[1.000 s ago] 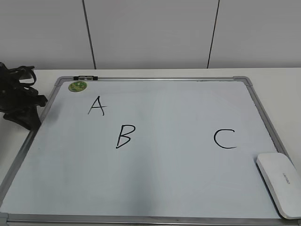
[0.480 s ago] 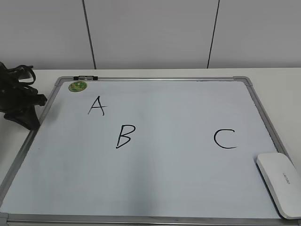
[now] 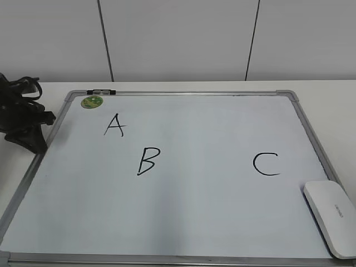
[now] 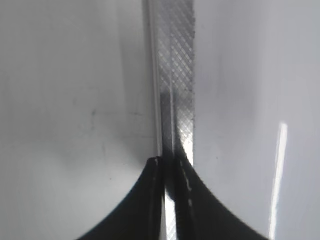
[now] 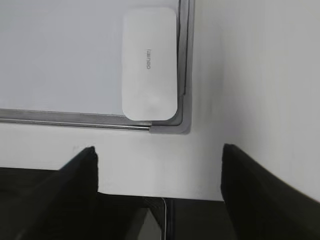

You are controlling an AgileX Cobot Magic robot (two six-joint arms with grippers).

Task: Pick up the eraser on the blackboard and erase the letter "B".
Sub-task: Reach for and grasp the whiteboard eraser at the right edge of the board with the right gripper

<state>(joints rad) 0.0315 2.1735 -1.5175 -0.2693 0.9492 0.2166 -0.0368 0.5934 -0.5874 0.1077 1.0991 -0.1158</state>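
Note:
The blackboard (image 3: 183,222) is a white board with a silver frame lying flat on the table. The black letter "B" (image 3: 149,161) is left of centre, between "A" (image 3: 114,125) and "C" (image 3: 265,164). The white eraser (image 3: 332,216) lies at the board's front right corner; it also shows in the right wrist view (image 5: 150,62), beside the frame (image 5: 183,60). My right gripper (image 5: 159,152) is open and empty, over bare table short of that corner. My left gripper (image 4: 170,162) is shut and empty at the board's left frame (image 4: 175,75); it shows as a dark mass in the exterior view (image 3: 25,125).
A small round green sticker (image 3: 92,102) and a dark clip (image 3: 100,92) sit at the board's far left corner. A white wall stands behind the table. The table's dark front edge (image 5: 200,215) lies just under my right gripper.

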